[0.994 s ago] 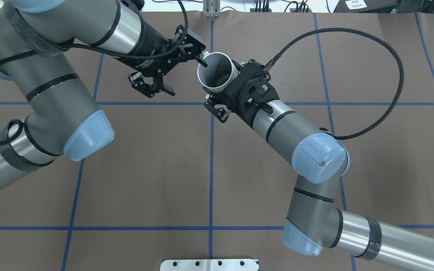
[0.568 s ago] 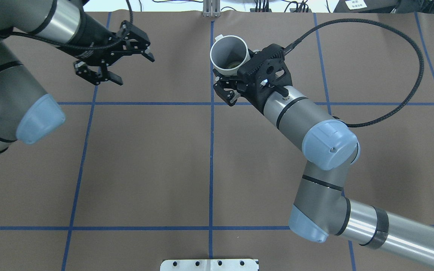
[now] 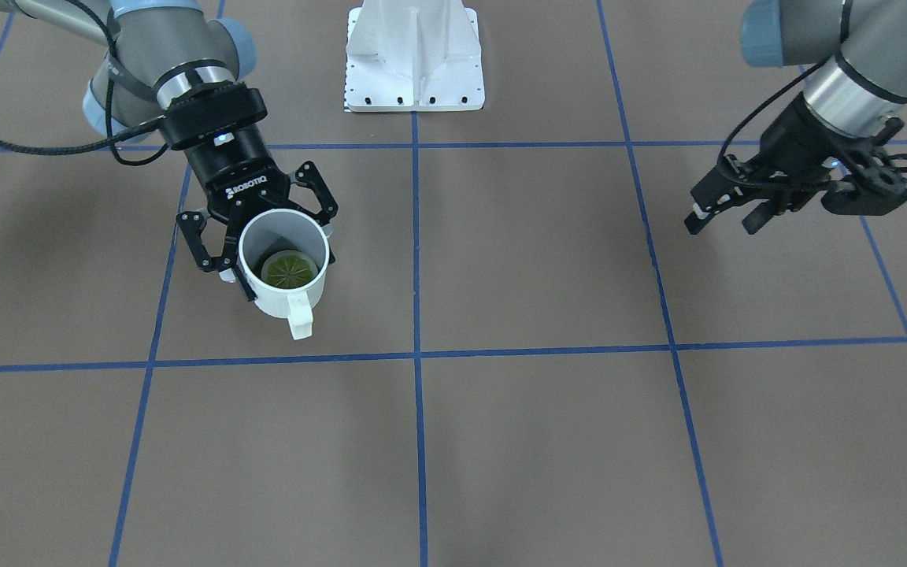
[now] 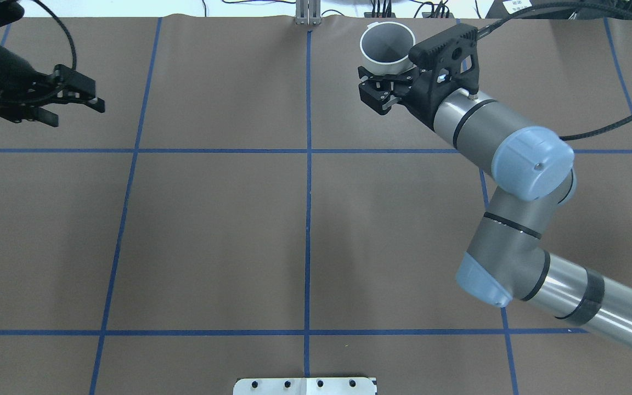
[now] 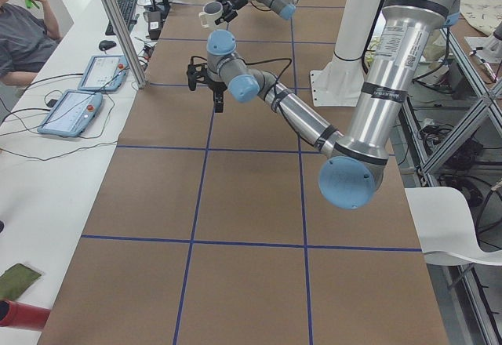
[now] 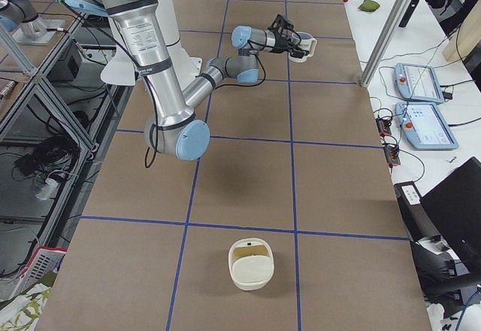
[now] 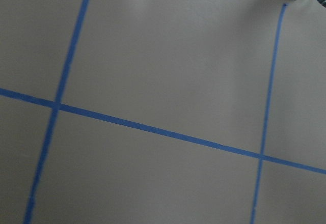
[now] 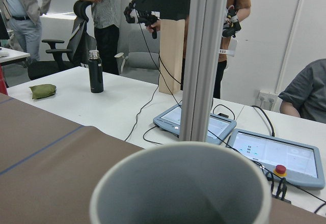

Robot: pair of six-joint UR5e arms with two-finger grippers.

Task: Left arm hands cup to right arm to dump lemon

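Brown gridded table lies under the cup, upright with the lemon inside, pinched by the right gripper near the far edge; the left gripper, fingers spread and empty, has withdrawn well aside, so handover is done and dumping remains

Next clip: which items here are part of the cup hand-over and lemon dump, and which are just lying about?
Job:
- cup, held by the right gripper
- lemon, inside it
- left gripper, open and empty

Lying about:
- white basket, role unclear
- teach pendants
- black bottle
- green pouch
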